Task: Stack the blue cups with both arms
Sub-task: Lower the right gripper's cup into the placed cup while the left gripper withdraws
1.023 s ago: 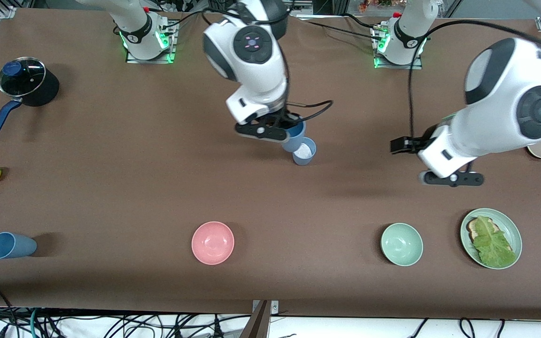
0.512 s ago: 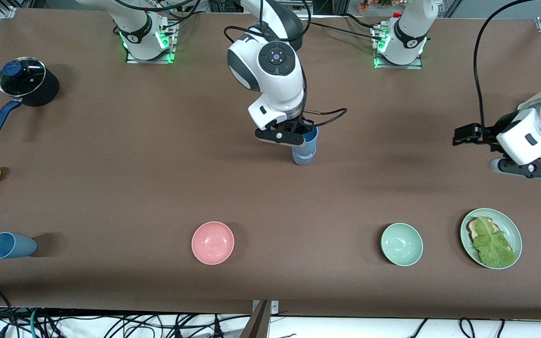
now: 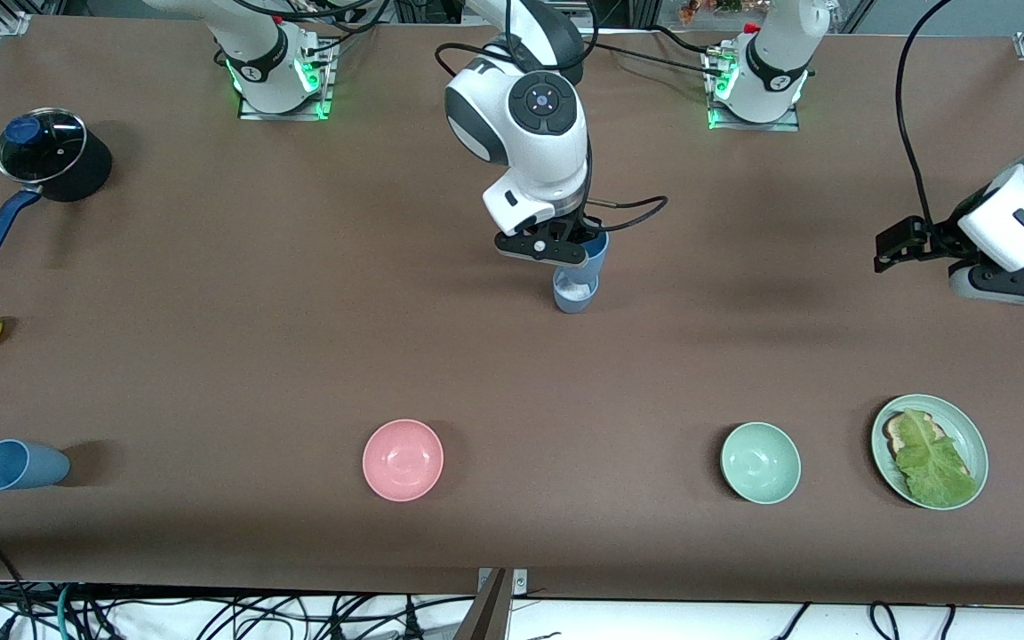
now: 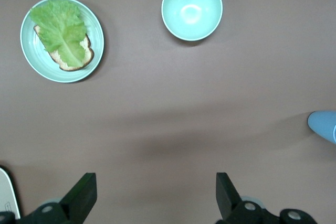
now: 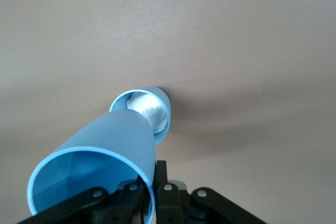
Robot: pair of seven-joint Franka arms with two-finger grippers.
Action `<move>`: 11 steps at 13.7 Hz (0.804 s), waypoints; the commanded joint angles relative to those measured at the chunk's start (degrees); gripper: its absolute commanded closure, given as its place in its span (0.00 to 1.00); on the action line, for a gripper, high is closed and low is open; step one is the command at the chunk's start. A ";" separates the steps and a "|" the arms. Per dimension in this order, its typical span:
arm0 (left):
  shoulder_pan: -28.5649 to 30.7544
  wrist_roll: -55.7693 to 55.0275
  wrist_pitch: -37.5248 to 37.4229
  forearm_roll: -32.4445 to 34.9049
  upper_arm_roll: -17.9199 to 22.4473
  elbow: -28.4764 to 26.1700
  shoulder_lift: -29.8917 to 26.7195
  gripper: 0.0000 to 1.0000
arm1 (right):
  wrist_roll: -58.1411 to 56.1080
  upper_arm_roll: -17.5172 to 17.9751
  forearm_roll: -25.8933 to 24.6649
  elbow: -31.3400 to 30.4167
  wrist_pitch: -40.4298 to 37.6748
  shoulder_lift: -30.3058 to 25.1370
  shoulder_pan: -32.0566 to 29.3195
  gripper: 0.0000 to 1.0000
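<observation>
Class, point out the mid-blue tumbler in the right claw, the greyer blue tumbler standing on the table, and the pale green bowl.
Mid-blue tumbler (image 5: 110, 142), right wrist view, outer wall.
Greyer blue tumbler (image 3: 573, 300), front view, outer wall.
Pale green bowl (image 4: 191, 9), left wrist view, inside bottom.

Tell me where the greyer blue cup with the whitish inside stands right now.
The greyer blue cup with the whitish inside stands upright mid-table, directly under the mid-blue tapered cup held by the right tool.
</observation>
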 commanded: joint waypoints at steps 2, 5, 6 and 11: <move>-0.48 0.33 0.67 -0.21 0.05 -1.83 -1.77 0.00 | 0.80 -0.52 -0.90 -0.42 -0.17 0.83 0.51 1.00; -0.48 0.24 -1.00 -0.21 -0.05 -1.74 -1.86 0.00 | 0.89 -0.52 -1.08 -0.60 0.01 1.09 0.60 1.00; -0.48 0.24 -1.00 -0.21 -0.05 -1.65 -1.86 0.00 | 0.89 -0.52 -1.08 -0.60 0.01 1.27 0.60 1.00; -0.48 0.24 -1.35 -0.12 0.13 -1.12 -1.69 0.00 | 0.98 -0.52 -0.99 -0.51 1.50 2.94 1.39 1.00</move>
